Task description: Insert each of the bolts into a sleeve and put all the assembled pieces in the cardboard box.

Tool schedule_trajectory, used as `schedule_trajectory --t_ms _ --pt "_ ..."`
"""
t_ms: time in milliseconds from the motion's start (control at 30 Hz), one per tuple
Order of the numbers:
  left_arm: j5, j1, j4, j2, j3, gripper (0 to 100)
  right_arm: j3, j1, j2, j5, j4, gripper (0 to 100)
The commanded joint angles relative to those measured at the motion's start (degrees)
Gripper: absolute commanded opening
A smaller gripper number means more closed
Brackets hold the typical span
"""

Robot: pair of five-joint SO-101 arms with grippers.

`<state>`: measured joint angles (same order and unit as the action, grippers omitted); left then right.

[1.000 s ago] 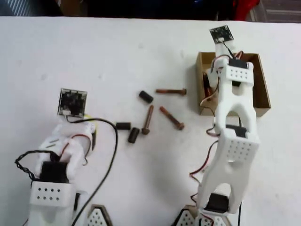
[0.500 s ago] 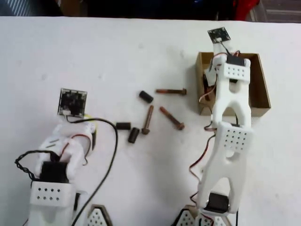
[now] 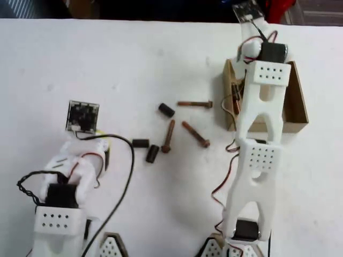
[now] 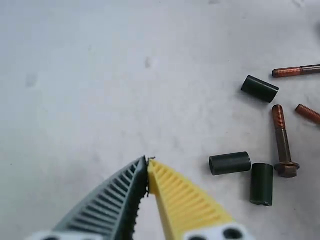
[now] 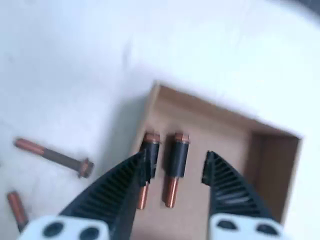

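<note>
Assembled pieces (image 5: 178,156) inside cardboard box (image 5: 274,170)

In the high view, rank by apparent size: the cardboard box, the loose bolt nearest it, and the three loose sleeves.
1. cardboard box
2. bolt
3. sleeves: all three look alike, so they are not ranked among themselves.

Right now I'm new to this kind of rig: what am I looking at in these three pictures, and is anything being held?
Two small robot arms sit side by side at a white table. The high view looks down on both; the other two come from cameras on the arms' wrists. Three bolts and three black sleeves lie loose. The left gripper is shut and empty. The right gripper hangs open over the cardboard box, which holds two assembled pieces.
</note>
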<state>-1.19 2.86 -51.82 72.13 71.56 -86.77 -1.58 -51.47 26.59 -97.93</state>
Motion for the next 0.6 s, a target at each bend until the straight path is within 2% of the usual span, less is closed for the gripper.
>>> schedule_trajectory --t_ms 0,267,567 --pt "-0.62 0.13 1.93 0.4 -0.18 4 -8.79 3.03 2.07 0.62 -3.74 10.8" --pt "-0.62 0.13 1.93 0.4 -0.18 4 -2.9 4.62 11.82 0.62 -3.74 8.7" --pt "-0.62 0.13 1.93 0.4 -0.18 4 7.21 4.35 32.31 0.62 -3.74 8.7"
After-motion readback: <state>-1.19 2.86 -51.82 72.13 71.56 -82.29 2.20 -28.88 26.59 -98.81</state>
